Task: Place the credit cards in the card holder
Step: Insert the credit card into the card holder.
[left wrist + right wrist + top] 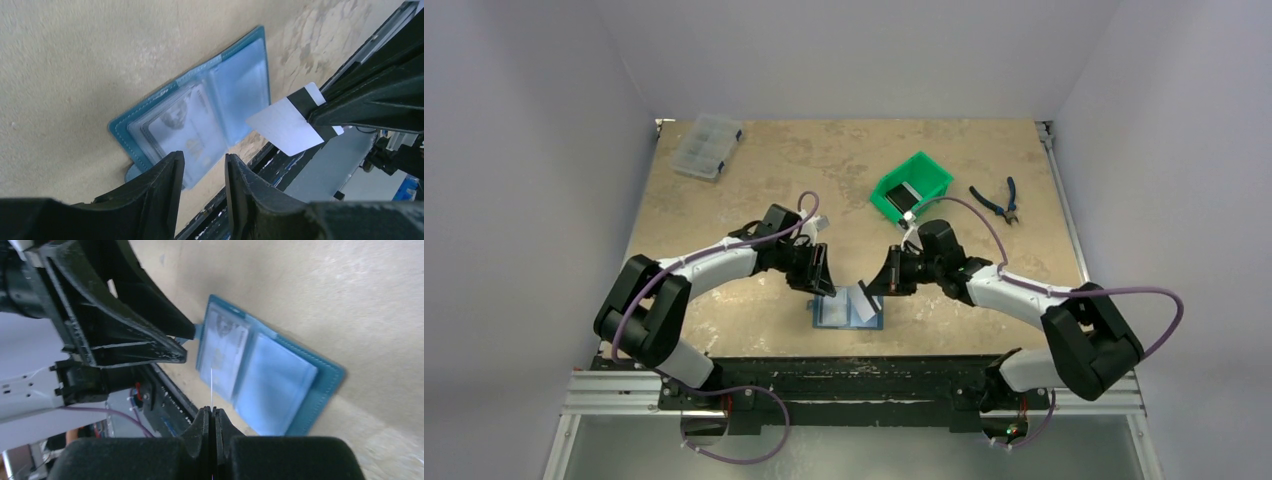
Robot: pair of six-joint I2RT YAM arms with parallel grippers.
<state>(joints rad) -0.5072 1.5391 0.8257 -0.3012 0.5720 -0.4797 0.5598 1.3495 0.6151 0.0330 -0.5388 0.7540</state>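
Card holder (849,309) lies open and flat on the table (754,170), clear pockets facing up so a card can slide in. We see one card (187,131) already seated in its left pocket.

Right gripper (212,412) is pinched tight on a white card (284,126) with a dark stripe. It grips one end, so the free end points down at the holder. The card hangs just above the holder, not yet in a pocket.

Left gripper (204,162) is moving above the holder's left edge, jaws a narrow gap apart, nothing visibly between them. It isn't bracing the holder against sliding.

Green bin (911,186), well beyond the holder, has another dark card inside.
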